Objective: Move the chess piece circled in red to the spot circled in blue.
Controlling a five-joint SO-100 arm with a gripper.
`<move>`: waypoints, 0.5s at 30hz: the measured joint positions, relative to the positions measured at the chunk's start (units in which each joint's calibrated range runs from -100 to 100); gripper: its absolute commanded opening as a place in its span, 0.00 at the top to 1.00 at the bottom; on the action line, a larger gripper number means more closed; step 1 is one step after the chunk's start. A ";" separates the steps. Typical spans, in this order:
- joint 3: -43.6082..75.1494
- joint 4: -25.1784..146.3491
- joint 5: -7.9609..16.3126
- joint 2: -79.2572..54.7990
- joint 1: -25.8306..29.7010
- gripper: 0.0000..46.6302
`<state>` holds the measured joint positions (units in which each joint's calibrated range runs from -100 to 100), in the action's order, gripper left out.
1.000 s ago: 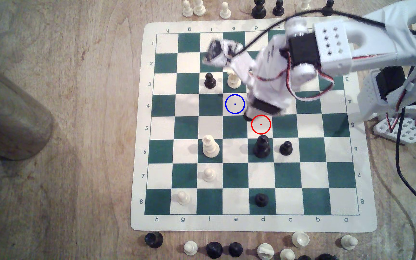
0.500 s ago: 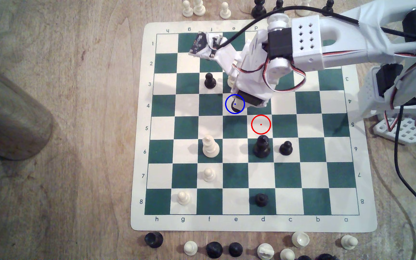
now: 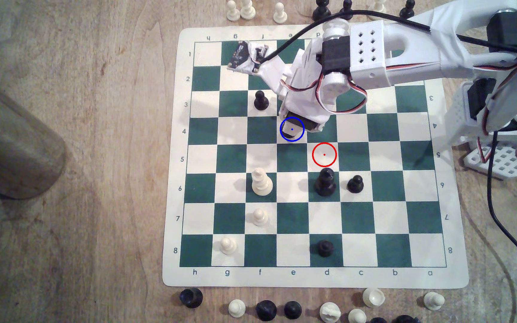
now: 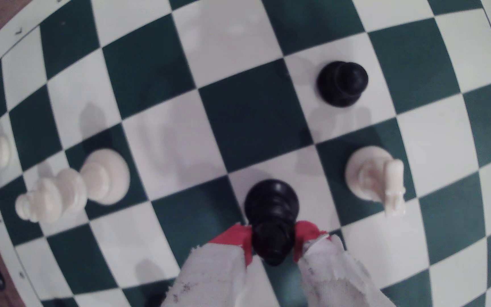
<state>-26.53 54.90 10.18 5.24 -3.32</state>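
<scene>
The tool (image 4: 272,240) held the chess piece (image 4: 271,218) high on its body, its red-tipped fingers (image 4: 235,236) pressed in from either side, and in the wrist view the base sat over a cream square with its rim reaching toward the square's edge. In the exterior view the tool (image 3: 294,129) stood over the spot (image 3: 300,138), the blue ring drawn on the e4 square, and a dark sliver of the chess piece (image 3: 289,135) showed inside the ring; the red circle (image 3: 324,154) on d5 lay bare. Whether the base was touching the board (image 3: 322,279) could not be told. To do the placing well, it looked best to lower straight down until the base sat flat, keep the piece upright, nudge it toward the middle of the square if it sat off-centre, then spread the fingers only a little and lift straight up. The white knight (image 4: 375,177) on the next square stood near, so any sideways swing risked knocking it
</scene>
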 measured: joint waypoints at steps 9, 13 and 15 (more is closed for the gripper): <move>0.09 -0.16 -0.68 -2.60 -0.66 0.81; 0.09 -1.04 -0.68 -2.68 -0.66 0.63; 0.09 -1.51 -0.68 -2.68 -1.11 0.62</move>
<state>-26.43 53.39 9.50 2.56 -4.42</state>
